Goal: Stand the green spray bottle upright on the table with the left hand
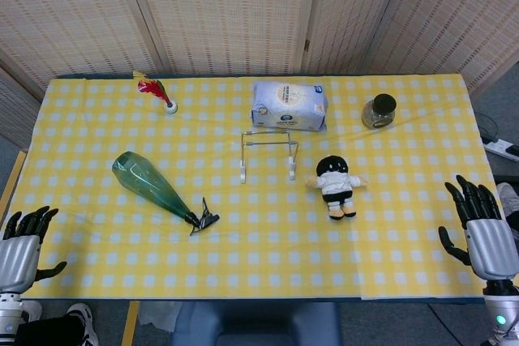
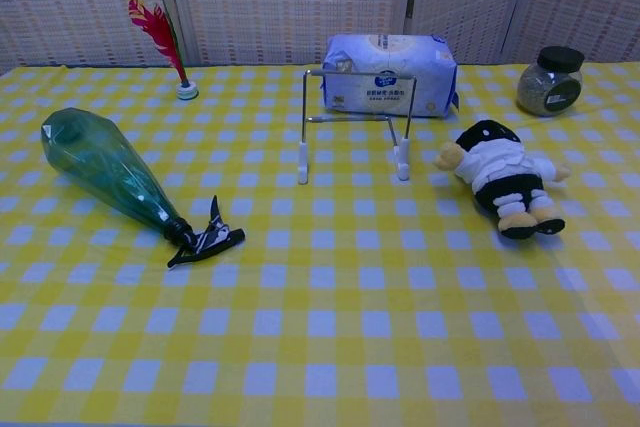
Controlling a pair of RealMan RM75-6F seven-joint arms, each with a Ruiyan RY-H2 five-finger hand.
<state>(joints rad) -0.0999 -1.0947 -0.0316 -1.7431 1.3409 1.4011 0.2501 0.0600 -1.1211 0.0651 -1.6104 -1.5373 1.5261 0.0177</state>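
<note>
— At the near left edge of the yellow-checked tabletop (image 1: 268, 257), what is the left hand (image 1: 23, 242) doing?
— Fingers spread, holding nothing, well apart from the green teardrop-shaped plastic spray bottle (image 1: 150, 184), which lies on its side.
— And the right hand (image 1: 480, 224)?
— Likewise spread and empty. Nothing is done; reaching, grasping and uprighting all remain.

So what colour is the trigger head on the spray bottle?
Black, on the green spray bottle; its trigger head shows best in the chest view.

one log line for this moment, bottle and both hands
green spray bottle: lying on its side, untouched | left hand: open at table edge, apart from bottle | right hand: open at table edge | step: not started
</note>
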